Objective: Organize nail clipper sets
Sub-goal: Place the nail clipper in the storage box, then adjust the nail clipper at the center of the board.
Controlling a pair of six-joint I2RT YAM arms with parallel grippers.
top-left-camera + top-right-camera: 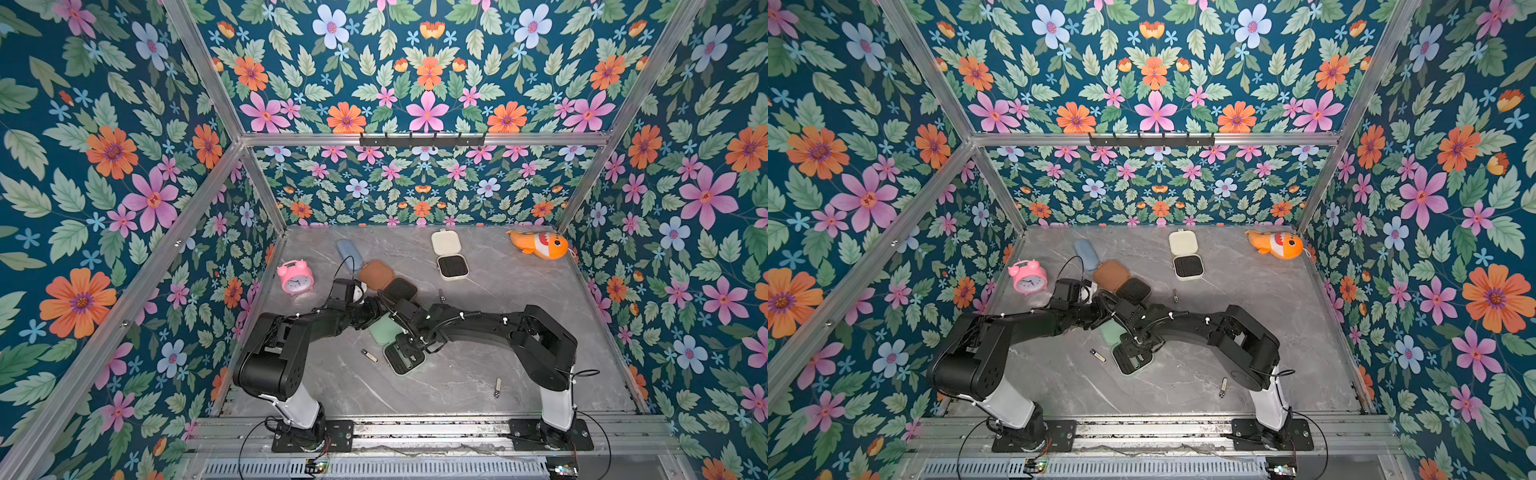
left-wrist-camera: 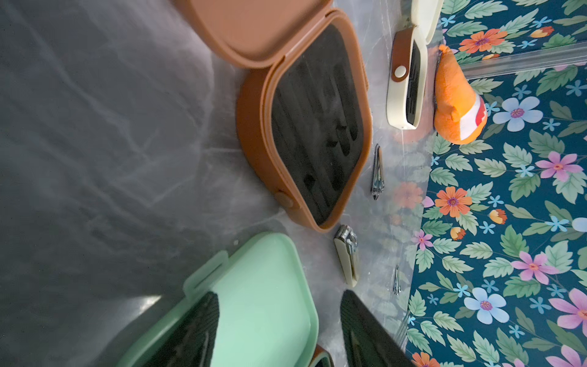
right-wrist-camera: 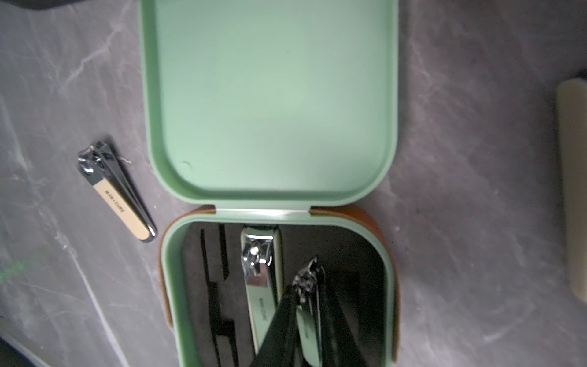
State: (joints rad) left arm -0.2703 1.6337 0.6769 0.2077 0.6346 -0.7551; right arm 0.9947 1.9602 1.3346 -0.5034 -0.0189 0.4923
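**Over the mint case: one clipper seated, a second in the jaws**

At about 6 o'clock from the table's (image 1: 519,266) centre the mint case (image 1: 383,330) lies open under both arms. The right wrist view looks straight into it: one green clipper (image 3: 261,279) sits in its slot in the black insert, and the right gripper (image 3: 310,305) pinches a second green clipper (image 3: 306,279) just above the insert, beside the first. The narrower slots beside the seated clipper are bare. The left gripper (image 2: 276,333) hangs over the mint lid with its fingers (image 2: 193,327) spread and nothing between them.

By my reckoning the job is early. The brown case (image 1: 376,274), at 11 o'clock, and the cream case (image 1: 445,242), at 12 o'clock, are both open with no tool that I can see in their inserts. Loose on the table are a beige clipper (image 1: 369,355) just at 9 o'clock of the mint base, a small clipper (image 1: 441,296) at 3 o'clock of the brown case, and a silver clipper (image 1: 497,387) well out at 4 o'clock. Those need homes, and all three lids need shutting.

Both top views give the whole layout, with the pink clock (image 1: 1029,277) and orange fish toy (image 1: 1277,245), but the right arm hides part of the mint insert. Only the left wrist view shows the brown insert's empty cut-outs up close, and a cream-handled clipper (image 2: 347,254) near that case's corner, which I cannot find from above.
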